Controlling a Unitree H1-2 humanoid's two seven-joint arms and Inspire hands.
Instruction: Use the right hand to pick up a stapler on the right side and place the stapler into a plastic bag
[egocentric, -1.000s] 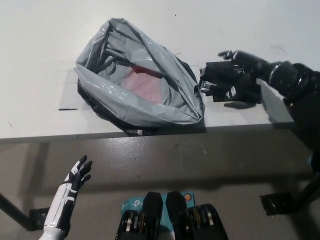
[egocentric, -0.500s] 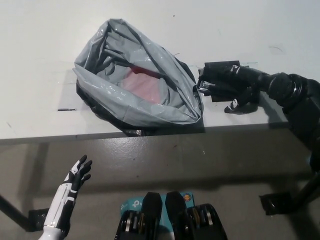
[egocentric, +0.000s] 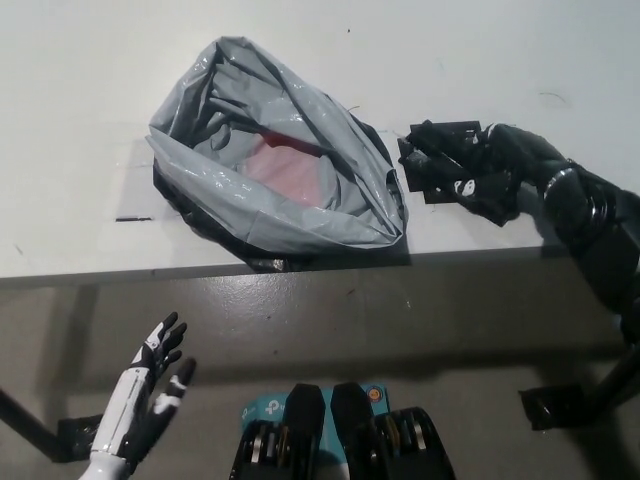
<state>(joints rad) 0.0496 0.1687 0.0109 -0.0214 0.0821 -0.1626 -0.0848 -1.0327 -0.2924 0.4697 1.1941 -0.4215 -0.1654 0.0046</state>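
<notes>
The left hand (egocentric: 150, 385) hangs below the table (egocentric: 70, 90) edge, fingers spread, holding nothing. On the table sits the bag (egocentric: 270, 190), mouth open. The black stapler (egocentric: 425, 175) lies on the tabletop just beside the bag's right rim. The right hand (egocentric: 485, 165) clasps it, fingers (egocentric: 428, 135) curled over its top and thumb at its near side.

Plastic bag (egocentric: 270, 170) mouth gapes upward, wide open w/ free room above. A pink item (egocentric: 285, 165) lies low inside. The bag's raised right rim is just beside the stapler (egocentric: 425, 180) & the right hand (egocentric: 478, 172) closed over it, so that rim is the only obstacle leftward. Worktop (egocentric: 90, 90) is bare behind & left of the bag. Left hand (egocentric: 150, 385), fingers spread, is below the front edge, well apart.
</notes>
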